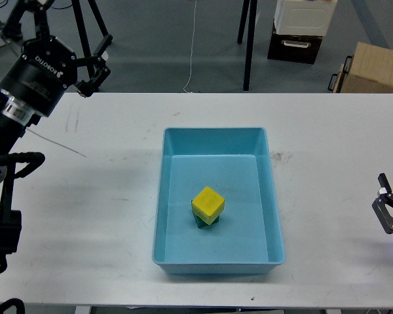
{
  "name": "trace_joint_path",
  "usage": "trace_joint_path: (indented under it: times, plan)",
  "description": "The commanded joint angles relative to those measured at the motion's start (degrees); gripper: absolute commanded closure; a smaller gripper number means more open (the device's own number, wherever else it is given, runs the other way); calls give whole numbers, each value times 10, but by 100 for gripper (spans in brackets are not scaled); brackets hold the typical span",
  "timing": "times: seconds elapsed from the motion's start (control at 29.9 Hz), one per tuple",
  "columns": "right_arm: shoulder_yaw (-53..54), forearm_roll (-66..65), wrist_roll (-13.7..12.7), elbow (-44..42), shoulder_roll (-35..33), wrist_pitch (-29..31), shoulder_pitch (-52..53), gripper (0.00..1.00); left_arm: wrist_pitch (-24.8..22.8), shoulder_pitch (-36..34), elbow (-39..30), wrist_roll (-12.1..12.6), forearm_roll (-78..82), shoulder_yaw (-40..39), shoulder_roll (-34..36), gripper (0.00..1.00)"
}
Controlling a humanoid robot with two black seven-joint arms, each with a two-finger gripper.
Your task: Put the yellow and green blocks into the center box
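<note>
A yellow block (208,201) sits tilted on top of a green block (200,223) inside the light blue box (273,196) at the table's centre. Only a dark green edge of the lower block shows. My left gripper (97,63) is raised at the far left, above the table's back edge, well clear of the box. Its two fingers are spread and hold nothing. My right gripper (386,208) shows small at the right edge near the table's front, with its fingers apart and nothing in them.
The white table (105,222) carries only the box. Tripod legs (247,46), a dark crate (295,46) and a cardboard box (373,69) stand on the floor behind the table.
</note>
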Motion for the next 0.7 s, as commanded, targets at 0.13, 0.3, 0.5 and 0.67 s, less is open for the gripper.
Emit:
trace_joint_path:
  times: [0.13, 0.3, 0.5, 0.67]
  plan:
    - [-27, -10, -1, 26, 1, 0, -21, 0, 0, 237, -84, -21, -128, -26, -20, 0]
    - [-32, -30, 0, 48, 3, 0, -51, 0, 0, 342, -134, -21, -191, -25, -20, 0]
    - [-34, -33, 0, 42, 6, 0, -63, 0, 0, 399, -145, -39, -245, -4, -20, 0]
    - [-27, -51, 2, 41, 9, 0, -71, 0, 0, 410, -144, -39, -253, 5, -20, 0]
